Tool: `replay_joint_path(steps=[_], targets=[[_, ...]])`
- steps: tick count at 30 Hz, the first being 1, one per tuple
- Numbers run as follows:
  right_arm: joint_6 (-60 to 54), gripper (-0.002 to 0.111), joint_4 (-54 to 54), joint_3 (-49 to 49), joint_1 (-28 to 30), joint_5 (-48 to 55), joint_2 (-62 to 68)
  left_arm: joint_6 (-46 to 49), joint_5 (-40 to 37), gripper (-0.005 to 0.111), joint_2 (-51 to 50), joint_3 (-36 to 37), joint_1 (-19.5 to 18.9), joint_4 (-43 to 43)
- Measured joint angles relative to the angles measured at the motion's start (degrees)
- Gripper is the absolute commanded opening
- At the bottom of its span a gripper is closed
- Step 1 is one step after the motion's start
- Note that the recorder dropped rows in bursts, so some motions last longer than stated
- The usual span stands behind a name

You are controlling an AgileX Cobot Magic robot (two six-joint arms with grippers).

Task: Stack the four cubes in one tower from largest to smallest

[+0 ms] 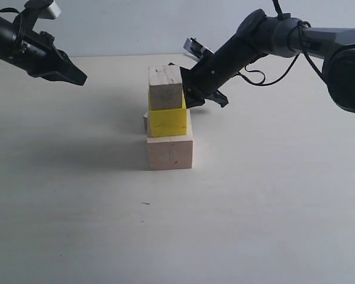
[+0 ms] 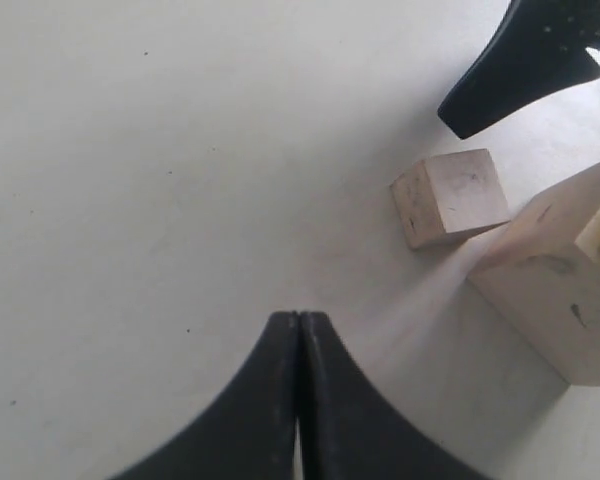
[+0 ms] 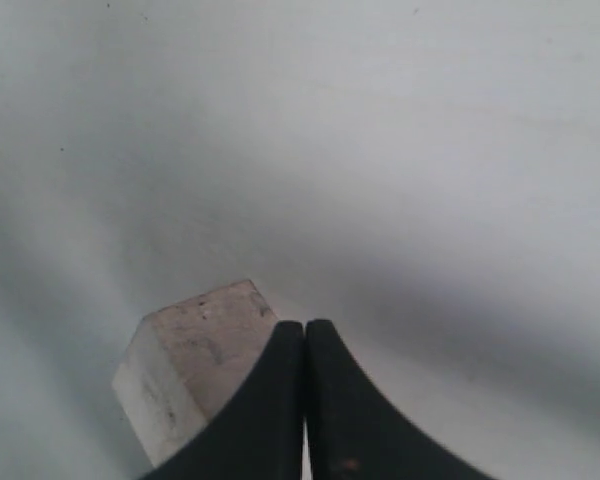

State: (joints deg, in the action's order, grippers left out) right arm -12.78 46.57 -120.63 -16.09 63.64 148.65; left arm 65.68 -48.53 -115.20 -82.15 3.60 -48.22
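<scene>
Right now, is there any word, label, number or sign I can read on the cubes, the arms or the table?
No readable text in any view.
The largest pale cube: bare wood, dark specks only.
The yellow cube: plain.
The wooden cube on top: grain marks only.
The smallest cube, on the table: smudges, no letters.
The left tool and right tool: plain black, no label.

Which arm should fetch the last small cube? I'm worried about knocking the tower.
Probably left: the small cube lies on the tower's left, open table before the left gripper. The right gripper sits close beside the top cube.
</scene>
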Motion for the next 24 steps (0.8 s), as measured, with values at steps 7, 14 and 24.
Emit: replay_joint_path(steps=[7, 14, 24], targets=[[0.0, 0.0, 0.8, 0.0, 0.0, 0.7, 0.0, 0.2, 0.0, 0.0, 0.0, 0.0, 0.0, -0.1], [-1.2, 0.0, 5.8, 0.0, 0.0, 1.7, 0.1, 0.9, 0.1, 0.0, 0.0, 0.0, 0.0, -1.1], [-2.3, 0.0, 9.4, 0.0, -0.3, 2.0, 1.5, 1.3, 0.1, 0.0, 0.0, 0.0, 0.0, -1.4]])
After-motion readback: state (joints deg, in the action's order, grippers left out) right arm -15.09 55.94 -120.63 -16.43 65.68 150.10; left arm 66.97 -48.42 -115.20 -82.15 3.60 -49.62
